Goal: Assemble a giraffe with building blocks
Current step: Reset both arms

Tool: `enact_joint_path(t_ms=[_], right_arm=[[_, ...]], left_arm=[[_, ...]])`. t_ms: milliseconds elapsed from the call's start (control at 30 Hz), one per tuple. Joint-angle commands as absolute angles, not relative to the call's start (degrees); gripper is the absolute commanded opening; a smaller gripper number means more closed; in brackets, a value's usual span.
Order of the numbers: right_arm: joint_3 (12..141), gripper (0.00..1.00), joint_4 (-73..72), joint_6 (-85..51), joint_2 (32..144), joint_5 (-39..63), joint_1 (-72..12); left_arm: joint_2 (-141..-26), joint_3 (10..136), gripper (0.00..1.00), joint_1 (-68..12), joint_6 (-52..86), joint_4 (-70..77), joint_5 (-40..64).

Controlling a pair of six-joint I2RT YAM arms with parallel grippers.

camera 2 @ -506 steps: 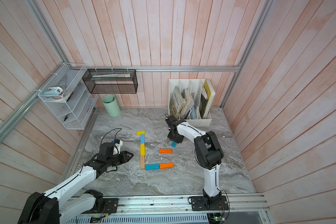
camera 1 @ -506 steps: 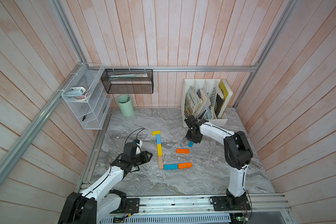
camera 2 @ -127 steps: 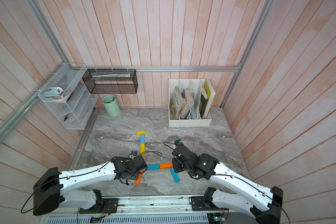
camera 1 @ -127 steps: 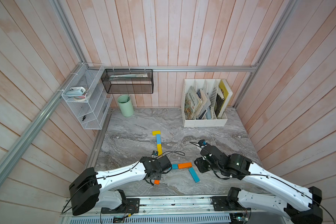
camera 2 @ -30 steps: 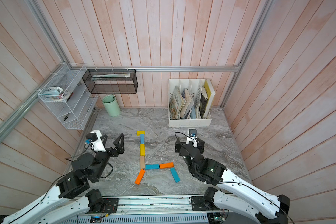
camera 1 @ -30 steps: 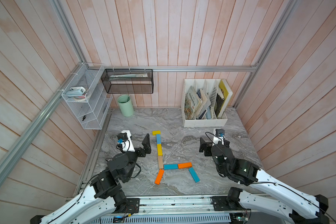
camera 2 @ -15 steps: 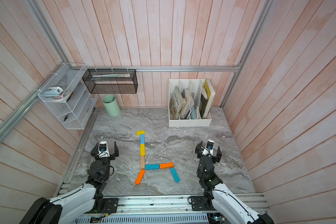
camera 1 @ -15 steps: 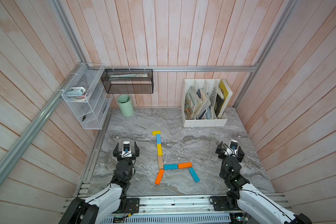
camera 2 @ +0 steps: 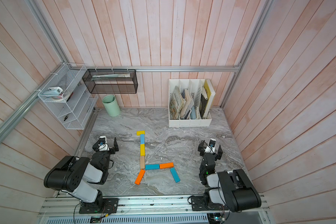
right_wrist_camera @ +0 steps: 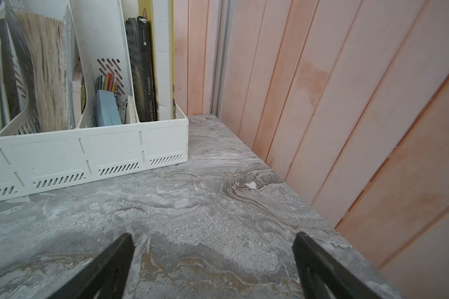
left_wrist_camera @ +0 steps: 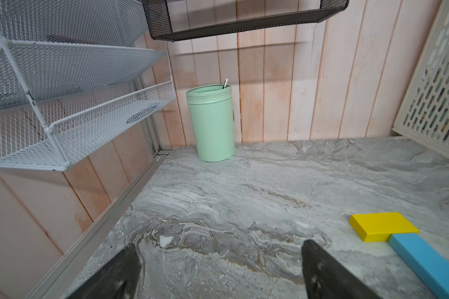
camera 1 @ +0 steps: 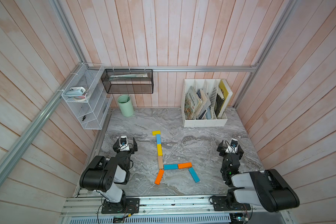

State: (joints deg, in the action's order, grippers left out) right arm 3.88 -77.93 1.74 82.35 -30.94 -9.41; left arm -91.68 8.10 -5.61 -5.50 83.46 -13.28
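Observation:
The giraffe lies flat at the middle of the marble table in both top views. It has a yellow head, a blue, yellow and tan neck, and a blue and orange back. An orange leg and a blue leg slant outward. My left gripper is open and empty, left of the neck. My right gripper is open and empty, well right of the back. The left wrist view shows the head and top neck block beside the open left gripper. The open right gripper is over bare marble.
A mint green cup stands at the back left under a black mesh basket. A white wire rack hangs on the left wall. A white file holder with books stands at the back right. Wooden walls enclose the table.
Over the last second both arms drew back from the middle and folded in at the table's sides. Both grippers stayed open. The blocks have not moved.

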Motion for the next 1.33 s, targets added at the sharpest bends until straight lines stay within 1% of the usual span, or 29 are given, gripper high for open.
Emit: enact_joint_path(t_ms=[0,33,100,133,167,200,267,333,400,433,500,1300], right_arm=[[4.71,0.98,-97.28,3.77,91.13,-26.03,-7.44],[5.2,0.98,-91.48,2.09,88.65,-25.25,-6.85],[7.42,0.97,-79.89,-1.02,85.24,-20.29,-4.66],[7.2,0.97,-83.45,-0.9,87.65,-17.46,-3.21],[5.95,0.98,-91.1,-0.76,90.98,-16.94,-2.7],[5.23,0.98,-95.29,-0.05,92.71,-16.78,-2.65],[7.77,0.98,-84.85,-1.34,89.43,-15.98,-2.35],[12.4,0.98,-75.38,-0.86,88.84,-11.05,-1.29],[12.19,0.97,-76.08,-2.58,89.16,-7.18,1.1],[11.6,0.97,-78.23,-2.42,89.83,-7.03,1.2],[11.95,0.98,-76.66,-2.46,89.3,-6.87,1.17],[11.76,0.98,-77.69,-2.11,89.6,-6.52,1.05]], left_arm=[[-90.79,9.71,1.0,-4.92,-3.22,80.63,-11.26],[-90.9,10.34,1.0,-4.86,-3.02,79.73,-11.79],[-90.43,12.0,1.0,-4.3,-2.07,75.63,-12.05],[-90.22,12.86,1.0,-3.53,-1.19,73.88,-11.49],[-90.12,13.51,1.0,-2.95,-0.37,72.34,-11.61],[-90.1,13.96,1.0,-2.62,0.08,71.45,-11.82],[-90.01,14.49,1.0,-1.93,1.09,70.16,-11.88],[-89.98,14.51,1.0,-1.8,1.14,70.15,-11.71],[-90.0,14.59,1.0,-1.73,1.14,69.98,-11.61],[-90.0,14.67,1.0,-1.71,1.14,69.82,-11.54],[-89.96,14.68,1.0,-1.56,1.23,69.75,-11.34],[-89.85,14.33,1.0,-1.58,1.14,70.45,-11.34]])
